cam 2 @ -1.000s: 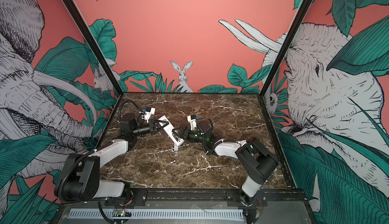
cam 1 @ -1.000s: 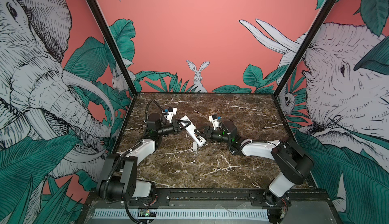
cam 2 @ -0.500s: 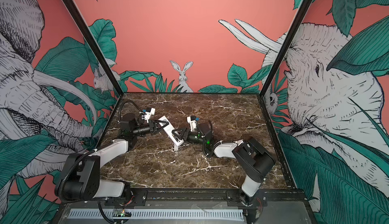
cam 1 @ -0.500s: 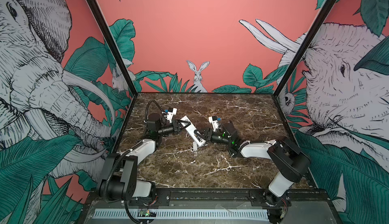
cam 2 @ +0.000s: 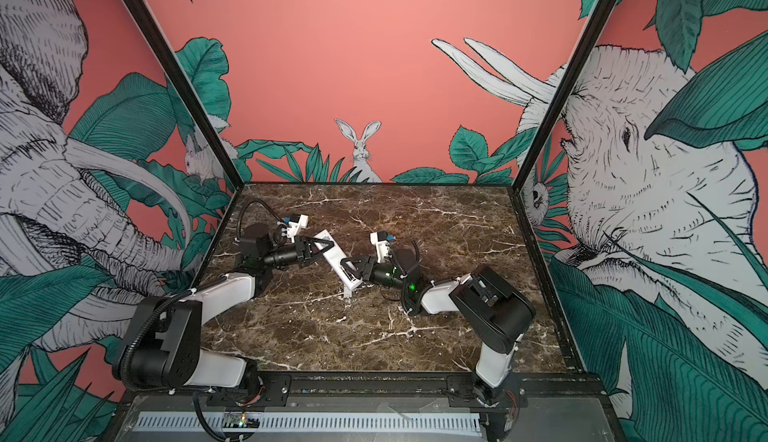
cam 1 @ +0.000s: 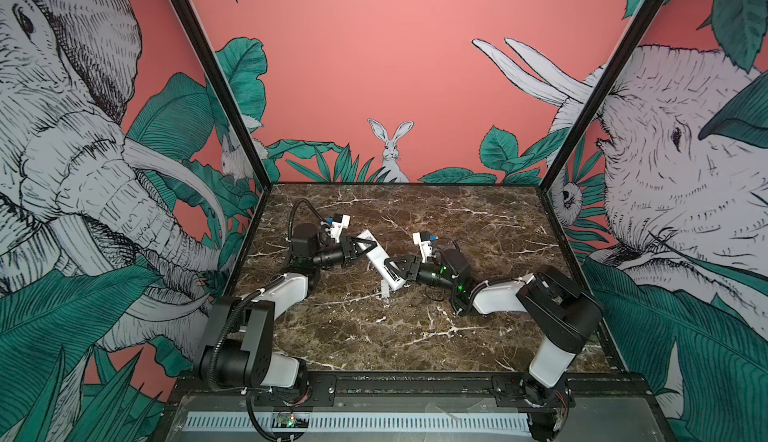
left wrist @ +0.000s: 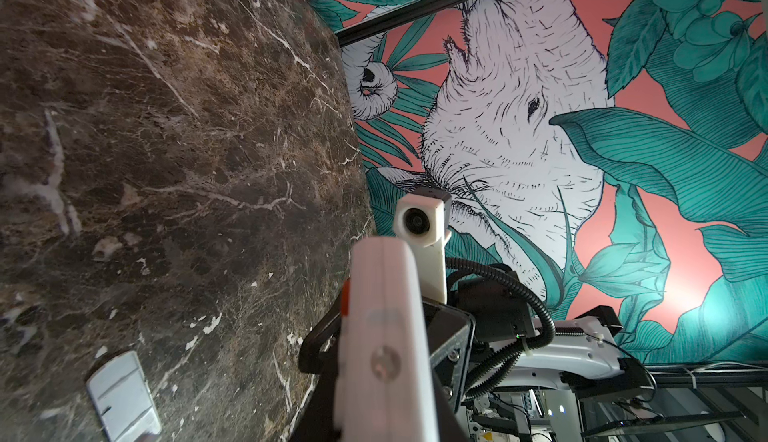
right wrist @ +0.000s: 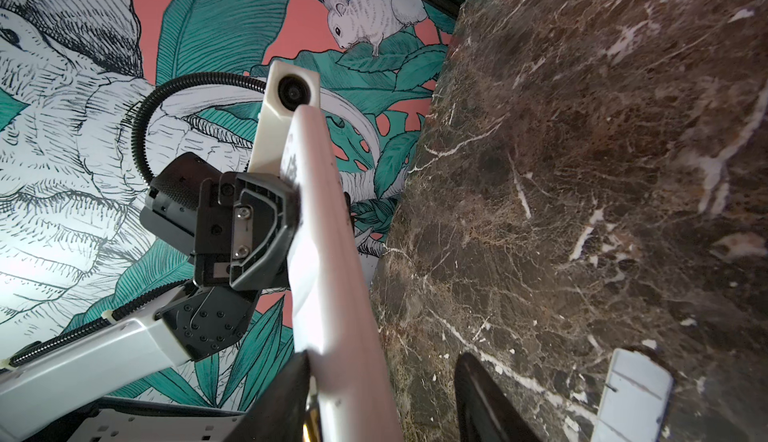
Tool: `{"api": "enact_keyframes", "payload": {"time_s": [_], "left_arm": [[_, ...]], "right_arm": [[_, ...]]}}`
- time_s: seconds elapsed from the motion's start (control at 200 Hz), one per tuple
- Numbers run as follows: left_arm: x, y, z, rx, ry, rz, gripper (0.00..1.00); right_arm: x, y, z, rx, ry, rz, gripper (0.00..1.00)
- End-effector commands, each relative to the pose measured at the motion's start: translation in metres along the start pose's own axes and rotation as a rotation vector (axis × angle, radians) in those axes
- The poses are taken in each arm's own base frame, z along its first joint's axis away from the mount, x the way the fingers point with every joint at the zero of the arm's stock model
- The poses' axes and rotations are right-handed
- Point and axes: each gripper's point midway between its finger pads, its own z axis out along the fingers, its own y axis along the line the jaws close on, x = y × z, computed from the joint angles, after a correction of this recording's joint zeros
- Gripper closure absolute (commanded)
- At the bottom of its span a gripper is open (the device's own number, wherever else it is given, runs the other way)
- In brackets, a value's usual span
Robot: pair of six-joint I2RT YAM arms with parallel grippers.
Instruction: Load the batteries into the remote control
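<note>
Since 1 second ago the right arm has drawn in toward the middle of the table. This brings the right gripper (cam 1: 394,270) further over the near end of the slim, long white plastic remote control (cam 1: 379,258). The left gripper (cam 1: 366,248) and the remote lie as they did then.

The left jaws are clamped tight on the remote's long edges toward its far, labelled end. From there the remote runs slantwise across to the right jaws in both top views, and both wrist views show it edge-on beside the table's surface.

The right jaws stand apart and straddle the remote's other end. In the right wrist view 1 of the 2 fingers (right wrist: 282,402) lies against the remote's side. The other finger (right wrist: 482,402) is clear of it, with marble showing in the gap.

A small brassy glint (right wrist: 309,419) shows beside the touching finger, possibly a metal contact, though it is too close and blurred to say.

Outside the right jaws, just past the free finger, a small flat white rectangular plastic cover piece (right wrist: 631,394) lies flat on the dark brown, white-veined marble tabletop (cam 1: 374,336). It is near the remote's near end.
</note>
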Motion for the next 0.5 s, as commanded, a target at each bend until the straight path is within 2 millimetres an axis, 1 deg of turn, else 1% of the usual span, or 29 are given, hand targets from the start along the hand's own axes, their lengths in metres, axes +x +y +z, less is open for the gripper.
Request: {"api": "enact_keyframes", "payload": {"time_s": [0.0, 0.195, 0.385, 0.495], "left_arm": [[-0.013, -0.031, -0.003, 0.073, -0.022, 0.082, 1.0], [-0.018, -0.038, -0.005, 0.081, -0.027, 0.087, 1.0], [-0.024, -0.043, -0.007, 0.078, -0.035, 0.096, 1.0], [-0.026, -0.046, -0.007, 0.079, -0.036, 0.099, 1.0]], "right_arm": [[0.027, -0.016, 0.003, 0.019, 0.067, 0.001, 0.49], [0.036, -0.034, 0.0, 0.063, 0.073, 0.011, 0.55], [0.051, -0.045, -0.005, 0.104, 0.12, -0.003, 0.59], [0.061, -0.046, -0.006, 0.111, 0.165, -0.026, 0.59]]}}
